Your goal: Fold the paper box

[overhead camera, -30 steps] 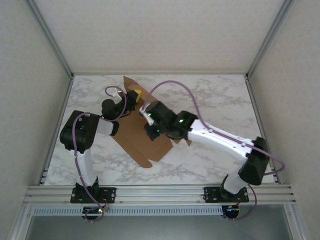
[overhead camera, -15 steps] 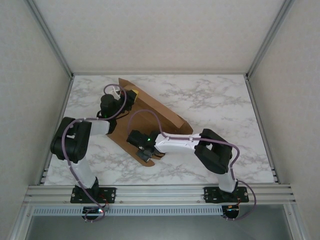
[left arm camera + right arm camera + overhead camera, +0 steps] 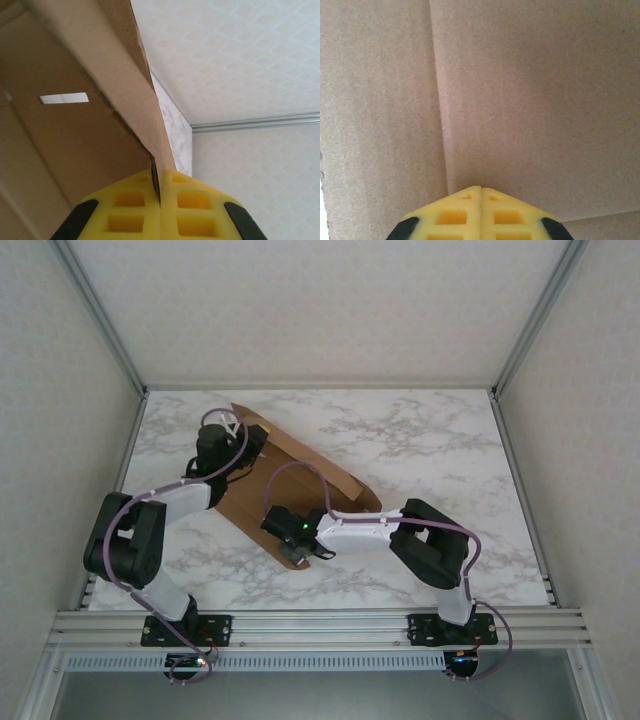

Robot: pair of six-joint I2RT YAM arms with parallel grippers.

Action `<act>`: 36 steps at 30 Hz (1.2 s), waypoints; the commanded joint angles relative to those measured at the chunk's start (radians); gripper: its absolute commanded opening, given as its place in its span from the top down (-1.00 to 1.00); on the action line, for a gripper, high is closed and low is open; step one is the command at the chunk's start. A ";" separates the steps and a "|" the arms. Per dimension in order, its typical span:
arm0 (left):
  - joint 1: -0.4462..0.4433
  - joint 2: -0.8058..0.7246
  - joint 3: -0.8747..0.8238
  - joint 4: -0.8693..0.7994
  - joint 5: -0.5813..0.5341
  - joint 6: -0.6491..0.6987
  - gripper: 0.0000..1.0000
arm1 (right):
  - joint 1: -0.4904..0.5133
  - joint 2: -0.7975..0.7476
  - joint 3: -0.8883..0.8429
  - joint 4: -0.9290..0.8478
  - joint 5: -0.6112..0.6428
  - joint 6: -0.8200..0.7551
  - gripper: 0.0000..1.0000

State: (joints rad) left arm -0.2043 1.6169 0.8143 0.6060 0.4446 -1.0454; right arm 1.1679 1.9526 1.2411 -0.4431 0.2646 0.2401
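While the left hand [image 3: 160, 186] is pinching the raised flap edge of the paper box [image 3: 248, 508] between closed fingers, the right hand [image 3: 481, 192], shut on nothing, is pressing its tips onto a flat panel beside a crease. The box is lying left of centre on the counter [image 3: 450, 450]. Pulling the flap too hard risks tearing it or dragging the sheet from under the right hand.
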 commanded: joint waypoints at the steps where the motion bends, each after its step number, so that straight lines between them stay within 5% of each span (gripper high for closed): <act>1: -0.006 -0.049 -0.007 -0.179 -0.079 0.099 1.00 | -0.071 0.079 -0.094 -0.090 0.061 0.038 1.00; 21: -0.048 -0.110 -0.030 -0.338 -0.196 -0.020 1.00 | -0.291 -0.047 -0.181 -0.106 0.053 0.100 1.00; 27: -0.079 -0.080 -0.007 -0.346 -0.255 -0.070 1.00 | -0.293 -0.237 -0.243 -0.031 -0.047 0.045 1.00; 32: -0.090 -0.053 0.051 -0.349 -0.300 -0.144 1.00 | -0.295 -0.396 -0.224 -0.041 -0.139 0.050 0.61; 36: -0.107 -0.043 0.135 -0.396 -0.354 -0.199 1.00 | -0.295 -0.471 -0.183 -0.074 -0.184 0.040 0.62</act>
State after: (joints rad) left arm -0.2935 1.5585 0.8833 0.2749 0.1768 -1.1946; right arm 0.8768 1.5391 1.0100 -0.4873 0.1375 0.2874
